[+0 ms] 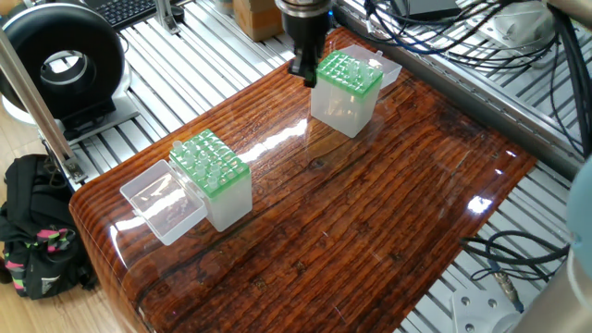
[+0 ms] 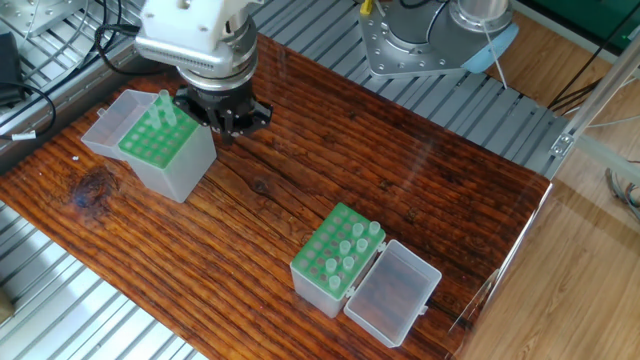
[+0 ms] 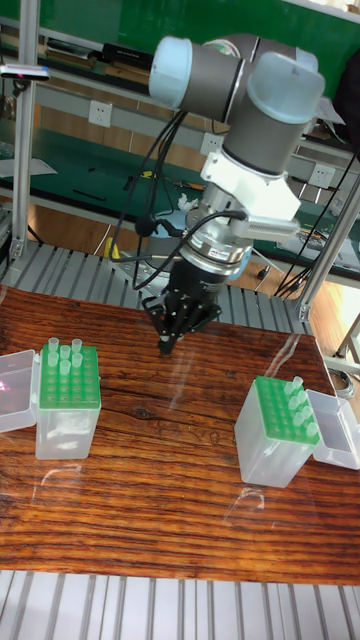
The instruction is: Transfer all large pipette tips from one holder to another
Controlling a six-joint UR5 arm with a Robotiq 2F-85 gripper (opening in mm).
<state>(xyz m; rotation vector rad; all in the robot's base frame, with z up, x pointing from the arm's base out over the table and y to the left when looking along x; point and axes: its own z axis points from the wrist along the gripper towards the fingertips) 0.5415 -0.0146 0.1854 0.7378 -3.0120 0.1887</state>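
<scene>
In one fixed view you have two tip holders with green grids on the wooden table [image 1: 370, 231], each with one clear lid hinged open. The fuller holder [image 1: 218, 182] stands at the near left with its lid [image 1: 161, 200] beside it. The sparser holder [image 1: 346, 91] stands at the far end. The large pipette tips [image 1: 211, 159] show only as pale glints above the grids here, so you cannot count them. The gripper [image 1: 303, 70] hangs just beside the sparser holder's left edge. Its fingers look close together, but you cannot tell whether they clamp anything.

In the other fixed view you again see two holders and two lids. The fuller holder [image 2: 332, 262] carries about eight large pipette tips [image 2: 352, 246], upright, clustered toward the end next to its lid [image 2: 392, 292]. The sparser holder [image 2: 165, 152] has a few tips standing along the edge nearest the gripper [image 2: 226, 116], which hovers just beside that edge. The jaws show below the wrist.

In the tall fixed view the sparser holder [image 3: 67, 402] sits left with a few tips [image 3: 65, 353] in its back rows. The fuller holder [image 3: 279, 428] sits right with about seven along its lid side. The gripper [image 3: 167, 343] hangs above the table between them, fingers drawn to a narrow point.
</scene>
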